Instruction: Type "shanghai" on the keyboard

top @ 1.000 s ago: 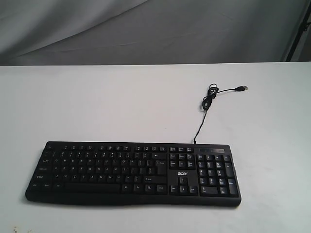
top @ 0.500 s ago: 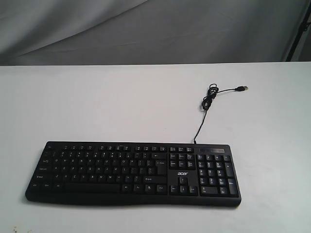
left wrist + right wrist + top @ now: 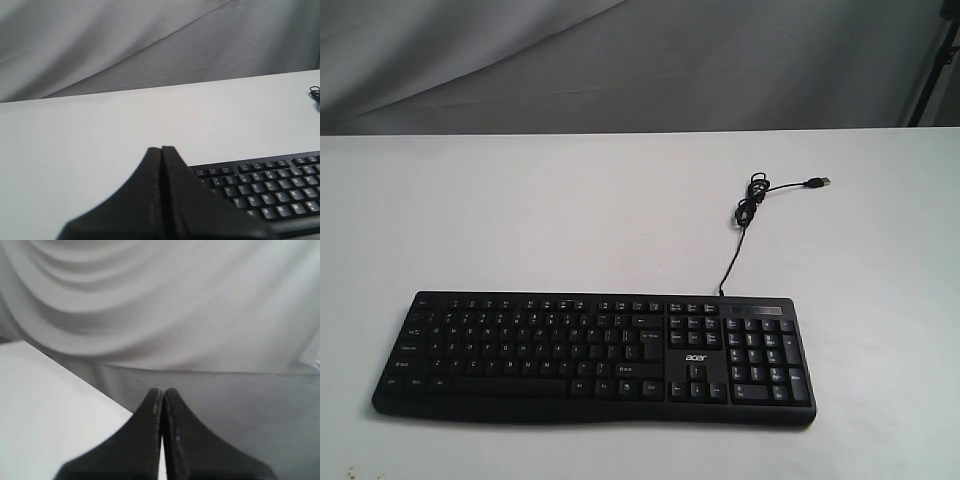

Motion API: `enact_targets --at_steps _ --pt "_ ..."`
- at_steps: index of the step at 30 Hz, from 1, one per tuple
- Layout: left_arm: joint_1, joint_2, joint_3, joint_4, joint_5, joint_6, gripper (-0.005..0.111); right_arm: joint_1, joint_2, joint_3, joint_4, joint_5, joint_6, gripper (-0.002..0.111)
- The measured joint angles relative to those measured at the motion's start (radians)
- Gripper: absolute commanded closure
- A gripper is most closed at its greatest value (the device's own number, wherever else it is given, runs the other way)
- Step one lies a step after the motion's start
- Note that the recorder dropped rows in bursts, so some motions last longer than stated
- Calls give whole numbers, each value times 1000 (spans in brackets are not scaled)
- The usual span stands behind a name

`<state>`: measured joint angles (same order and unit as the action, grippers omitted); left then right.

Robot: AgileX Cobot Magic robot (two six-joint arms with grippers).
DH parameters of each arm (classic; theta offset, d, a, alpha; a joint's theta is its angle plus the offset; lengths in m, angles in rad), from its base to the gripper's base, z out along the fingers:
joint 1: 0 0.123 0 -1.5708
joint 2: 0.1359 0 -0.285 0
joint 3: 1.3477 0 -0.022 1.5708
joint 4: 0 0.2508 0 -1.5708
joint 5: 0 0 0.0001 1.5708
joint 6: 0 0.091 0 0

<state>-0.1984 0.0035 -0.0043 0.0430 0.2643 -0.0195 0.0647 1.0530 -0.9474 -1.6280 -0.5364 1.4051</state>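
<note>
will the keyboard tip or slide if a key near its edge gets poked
The keyboard lies flat and wide on the table, so it likely won't tip. On that smooth white top a slanted poke might slide it a little. Its thin cable lies slack, so it probably won't resist.

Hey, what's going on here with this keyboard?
Nothing is being touched. A black keyboard lies on the white table, and its cable trails off unplugged. Only the tip of the right gripper shows in the exterior view. The left gripper, jaws closed, points toward the keyboard without contact. The right gripper, also closed, faces the grey backdrop.
</note>
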Motion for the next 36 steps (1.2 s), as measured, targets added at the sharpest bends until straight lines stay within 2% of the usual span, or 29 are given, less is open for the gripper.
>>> enact_targets --at_steps 5,10,14,16,18,23,28,31,34,36 --pt "0 0 0 0 0 0 107 0 72 -62 -110 303 -84 108" --pt "0 0 0 0 0 0 107 0 67 -74 -121 654 -294 108" --pt "0 0 0 0 0 0 107 0 72 -121 -86 928 -352 108" --pt "0 0 0 0 0 0 107 0 85 -183 65 994 -391 108" --pt "0 0 0 0 0 0 107 0 103 -255 328 1026 -536 108" --pt "0 0 0 0 0 0 107 0 182 -387 1081 1071 -1194 108" --pt "0 0 0 0 0 0 107 0 281 -419 1841 1233 -1905 108" --pt "0 0 0 0 0 0 107 0 347 -419 2131 1346 -2204 108" --pt "0 0 0 0 0 0 107 29 412 -416 2291 1398 -2353 108" --pt "0 0 0 0 0 0 107 70 446 -411 2334 1404 -2398 108"
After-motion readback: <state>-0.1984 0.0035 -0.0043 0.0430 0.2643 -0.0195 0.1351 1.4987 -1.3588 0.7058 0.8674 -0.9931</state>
